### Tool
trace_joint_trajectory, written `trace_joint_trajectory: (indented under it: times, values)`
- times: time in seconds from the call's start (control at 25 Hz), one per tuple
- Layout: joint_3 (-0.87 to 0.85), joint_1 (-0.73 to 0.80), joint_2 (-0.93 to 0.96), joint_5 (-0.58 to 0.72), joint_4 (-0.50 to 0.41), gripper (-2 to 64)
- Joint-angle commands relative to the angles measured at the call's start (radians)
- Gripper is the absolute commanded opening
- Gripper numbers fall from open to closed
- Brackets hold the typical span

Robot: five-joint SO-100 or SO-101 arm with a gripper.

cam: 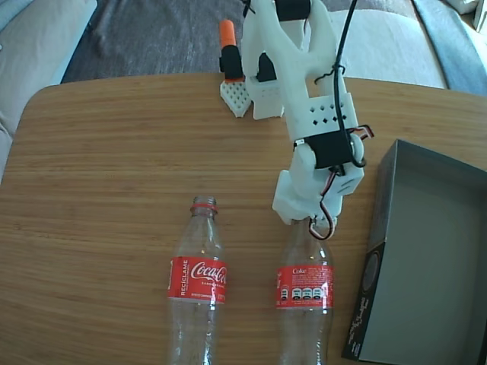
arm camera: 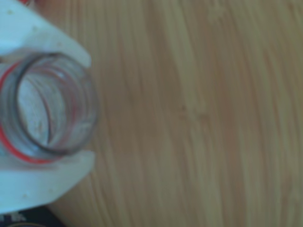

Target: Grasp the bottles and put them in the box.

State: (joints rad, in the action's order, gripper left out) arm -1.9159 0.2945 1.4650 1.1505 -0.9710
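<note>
Right then, the white arm [cam: 304, 99] reached down over the wooden bench [cam: 106, 167] w/ its gripper [cam: 306, 220] set around the neck of the right bottle [cam: 304, 293] in the fixed view. Wrist view showed that bottle's open, capless mouth [arm camera: 47, 109] w/ its red neck ring, sitting between the two white fingers [arm camera: 42, 40], one above & one below in that view, both right against the rim; gripper looked closed on the neck, though the pic was blurry. Left bottle [cam: 198, 281] lay flat on the bench, near the held one but apart from it, neck pointing toward the arm's base, red label facing up. Dark grey box [cam: 426, 251] sat at the right edge of the fixed view, just beside the held bottle, open side up; nothing visible inside. An orange & black piece [cam: 230, 49] stood at the bench's far edge next to the arm's base.
</note>
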Motion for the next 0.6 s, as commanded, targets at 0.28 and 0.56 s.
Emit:
trace_joint_trajectory:
  times: [0.28, 0.56]
  values:
    - [0.250, -0.095, 0.034, -0.002, -0.210, -0.4]
    - [0.433, -0.124, 0.034, -0.086, -0.356, -0.4]
